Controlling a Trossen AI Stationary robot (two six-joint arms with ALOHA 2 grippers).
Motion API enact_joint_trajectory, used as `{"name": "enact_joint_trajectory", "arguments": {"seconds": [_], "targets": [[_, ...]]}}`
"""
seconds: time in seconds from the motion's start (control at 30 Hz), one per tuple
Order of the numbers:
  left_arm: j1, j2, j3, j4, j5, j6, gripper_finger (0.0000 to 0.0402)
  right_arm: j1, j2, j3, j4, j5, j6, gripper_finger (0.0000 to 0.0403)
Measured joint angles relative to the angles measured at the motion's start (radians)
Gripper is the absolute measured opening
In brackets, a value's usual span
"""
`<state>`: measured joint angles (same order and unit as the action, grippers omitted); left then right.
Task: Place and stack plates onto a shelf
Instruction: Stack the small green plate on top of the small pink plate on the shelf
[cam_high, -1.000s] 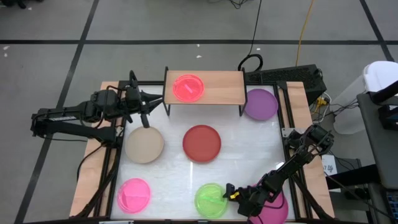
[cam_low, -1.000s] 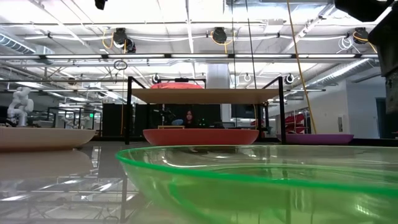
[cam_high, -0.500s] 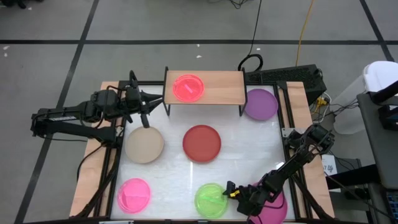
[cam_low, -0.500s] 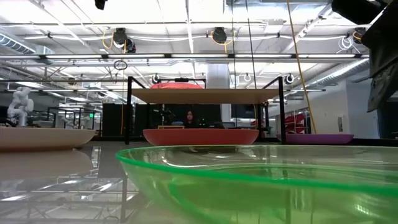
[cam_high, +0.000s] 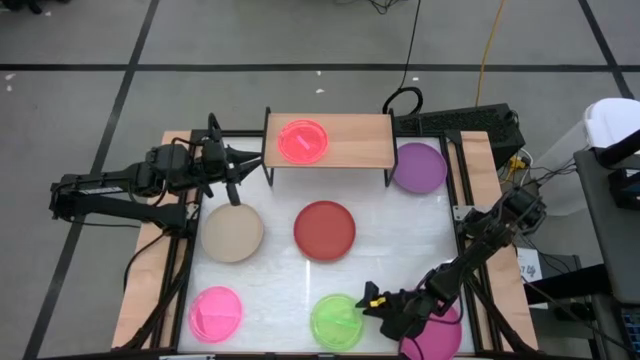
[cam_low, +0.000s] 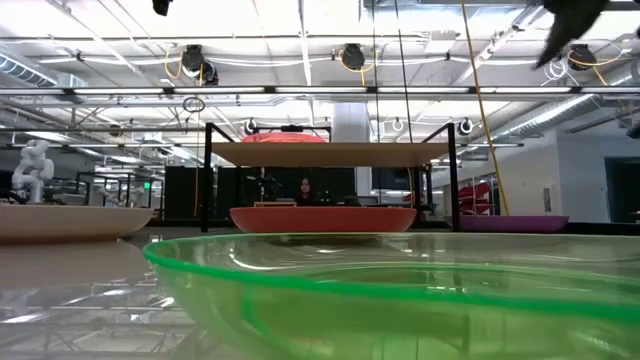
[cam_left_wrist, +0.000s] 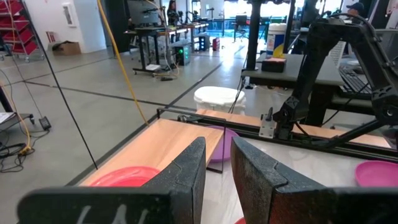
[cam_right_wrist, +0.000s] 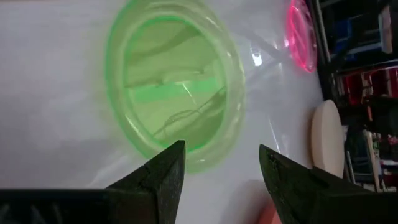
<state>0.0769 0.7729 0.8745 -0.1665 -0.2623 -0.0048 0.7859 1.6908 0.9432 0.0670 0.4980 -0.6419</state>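
Observation:
The green plate (cam_high: 337, 322) lies flat on the table near the front edge, and it fills the low view (cam_low: 400, 300). My right gripper (cam_high: 372, 298) hangs open just above its right rim, fingers slanting down toward it (cam_right_wrist: 221, 152). I see no contact between them. A pink-red plate (cam_high: 303, 141) sits on the left half of the shelf (cam_high: 355, 140). My left gripper (cam_high: 237, 165) waits level beside the shelf's left end, its fingers (cam_left_wrist: 217, 168) slightly open with nothing between them.
Flat on the tabletop lie a beige plate (cam_high: 232, 231), a red plate (cam_high: 324, 229), a pink plate (cam_high: 215, 313) and a purple plate (cam_high: 419, 167) to the right of the shelf. A magenta plate (cam_high: 435, 338) lies partly under my right arm. The shelf's right half is bare.
My right gripper has risen from beside the green plate's right rim, staying open. The green plate has slid a little toward the table's left and still lies flat.

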Motion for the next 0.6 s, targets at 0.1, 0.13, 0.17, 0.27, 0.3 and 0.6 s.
{"name": "enact_joint_trajectory", "arguments": {"seconds": [0.1, 0.13, 0.17, 0.27, 0.3, 0.6], "targets": [[0.0, 0.0, 0.0, 0.0, 0.0, 0.0, 0.0083, -0.008, -0.012, 0.0, 0.005, -0.023, 0.033, 0.0186], [0.0, 0.0, 0.0, 0.0, 0.0, 0.0, 0.0083, -0.011, -0.013, 0.004, 0.007, -0.056, 0.051, 0.0186], [0.0, 0.0, 0.0, 0.0, 0.0, 0.0, 0.0083, -0.011, -0.012, 0.011, 0.007, -0.091, 0.069, 0.0186], [0.0, 0.0, 0.0, 0.0, 0.0, 0.0, 0.0083, -0.01, 0.003, 0.05, -0.004, -0.174, 0.123, 0.0186], [0.0, 0.0, 0.0, 0.0, 0.0, 0.0, 0.0083, -0.009, 0.007, 0.072, -0.032, -0.189, 0.131, 0.0186], [0.0, 0.0, 0.0, 0.0, 0.0, 0.0, 0.0083, -0.019, 0.093, 0.222, -0.295, -0.292, 0.137, 0.0165]]}}
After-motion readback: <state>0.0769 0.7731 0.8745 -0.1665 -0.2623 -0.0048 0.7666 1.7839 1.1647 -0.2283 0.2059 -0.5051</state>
